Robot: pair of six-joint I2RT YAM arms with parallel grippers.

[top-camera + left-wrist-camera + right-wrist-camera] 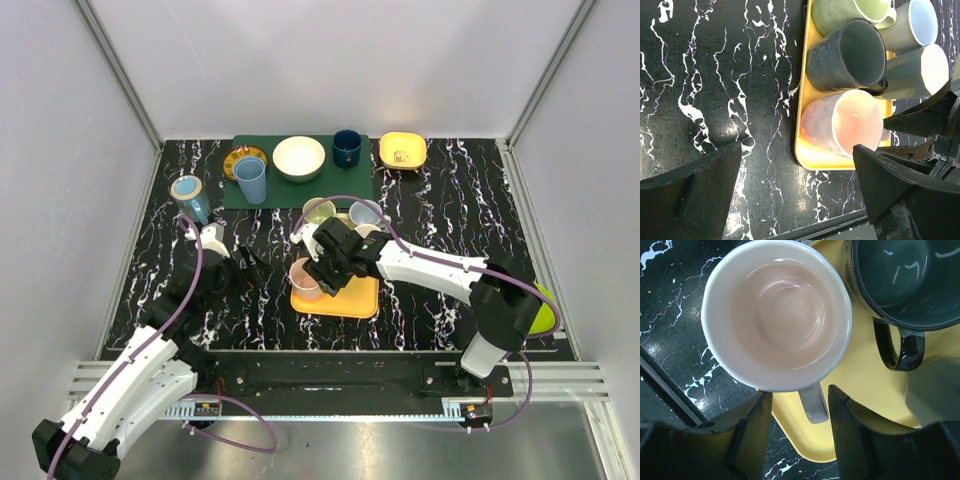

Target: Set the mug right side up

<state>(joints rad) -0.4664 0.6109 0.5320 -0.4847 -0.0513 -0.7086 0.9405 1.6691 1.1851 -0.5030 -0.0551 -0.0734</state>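
Observation:
The pink mug (pixel 305 278) stands upright, mouth up, at the near left corner of the yellow tray (pixel 352 302). In the right wrist view the mug (pixel 775 315) fills the top and its handle (pixel 812 402) points down between my fingers. My right gripper (pixel 800 392) is open, with a gap on each side of the handle, and sits just right of the mug in the top view (pixel 325 265). My left gripper (pixel 250 265) is open and empty over the table left of the tray (pixel 815 157). It looks at the mug (pixel 842 127) from the side (pixel 797 150).
A dark mug (pixel 850 55), a green mug (pixel 320 212) and a pale blue mug (pixel 364 214) share the tray. At the back, a green mat (pixel 355 185) holds a blue tumbler (pixel 250 180), white bowl (pixel 299 158) and navy cup (pixel 347 148). A yellow bowl (pixel 403 151) stands back right.

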